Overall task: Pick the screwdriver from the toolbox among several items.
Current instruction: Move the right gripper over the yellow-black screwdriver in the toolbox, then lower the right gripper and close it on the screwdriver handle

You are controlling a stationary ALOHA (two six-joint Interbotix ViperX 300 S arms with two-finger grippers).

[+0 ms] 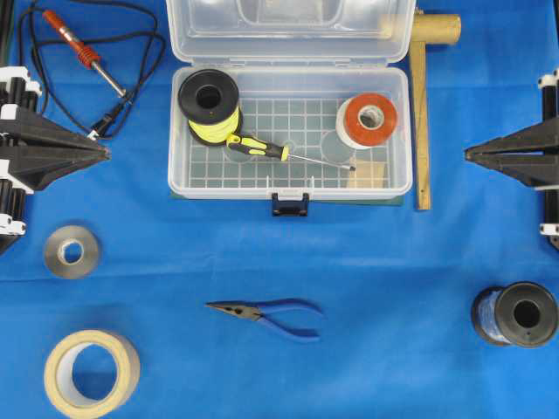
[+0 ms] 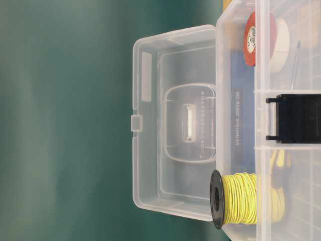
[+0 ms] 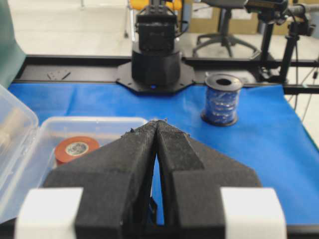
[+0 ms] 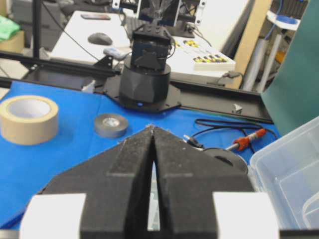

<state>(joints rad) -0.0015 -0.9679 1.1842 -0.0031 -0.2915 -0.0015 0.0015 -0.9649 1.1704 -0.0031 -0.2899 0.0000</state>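
Observation:
The screwdriver (image 1: 259,147), with a yellow-and-black handle and thin silver shaft, lies on the gridded floor of the open clear toolbox (image 1: 177,166). With it are a black spool of yellow wire (image 1: 210,105), an orange-red tape roll (image 1: 368,120) and a tan block (image 1: 368,175). My left gripper (image 1: 106,153) is shut and empty, left of the box. My right gripper (image 1: 467,155) is shut and empty, right of the box. The left wrist view shows the shut left gripper (image 3: 158,122) and the tape roll (image 3: 76,148). The right wrist view shows the shut right gripper (image 4: 152,128).
The box lid (image 1: 288,30) lies open at the back. A red soldering iron (image 1: 83,52) with black cord is at the back left. A grey tape roll (image 1: 72,251), masking tape (image 1: 90,371), blue pliers (image 1: 275,314) and a blue wire spool (image 1: 517,314) lie in front. A wooden piece (image 1: 424,113) lies beside the box.

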